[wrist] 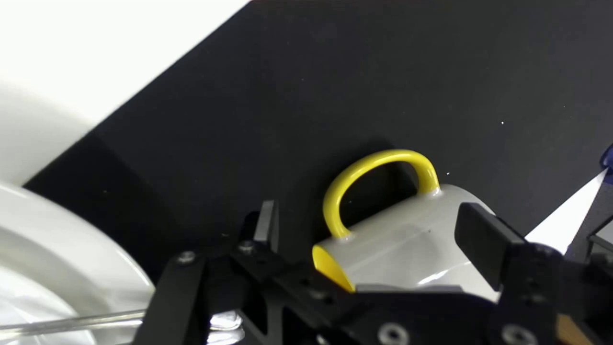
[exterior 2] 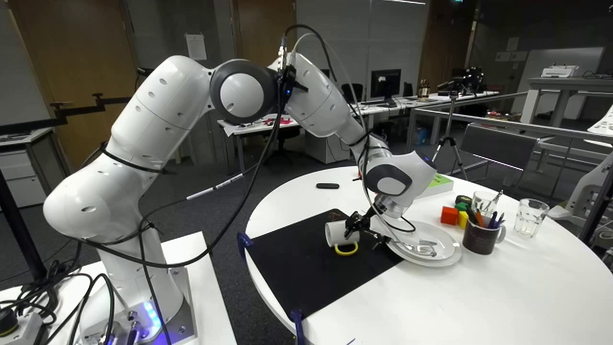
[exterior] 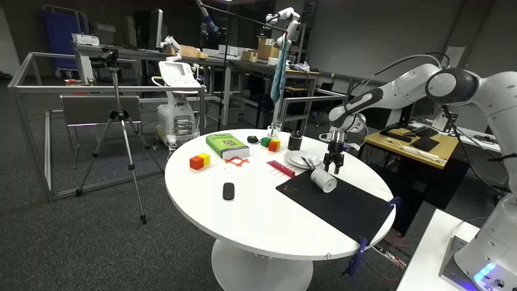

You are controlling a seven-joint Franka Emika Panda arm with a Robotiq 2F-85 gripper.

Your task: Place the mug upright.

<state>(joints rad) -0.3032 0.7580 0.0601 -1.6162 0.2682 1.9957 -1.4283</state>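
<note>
The mug (wrist: 412,244) is white, with a yellow handle (wrist: 335,203) and a yellow inside. It lies on its side on the black mat (exterior: 351,210); its opening faces the plates and, in an exterior view, its flat base (exterior: 330,185) shows. My gripper (wrist: 371,211) stands open just above the mug's open end, its fingers spread wide. In the wrist view the right finger (wrist: 483,239) overlaps the base end of the mug, while the left one is beyond the rim. Whether either finger touches the mug, I cannot tell. The lower side of the mug is hidden by the gripper body.
Beside the gripper are stacked white plates (exterior 2: 443,258) bearing cutlery (exterior 2: 424,250). Farther off stand a dark pen mug (exterior 2: 480,238), glasses (exterior 2: 530,218) and coloured blocks (exterior 2: 449,215). A pink rack (exterior: 281,168) lies near the mat. Blue clamps (exterior: 355,258) grip the table edge.
</note>
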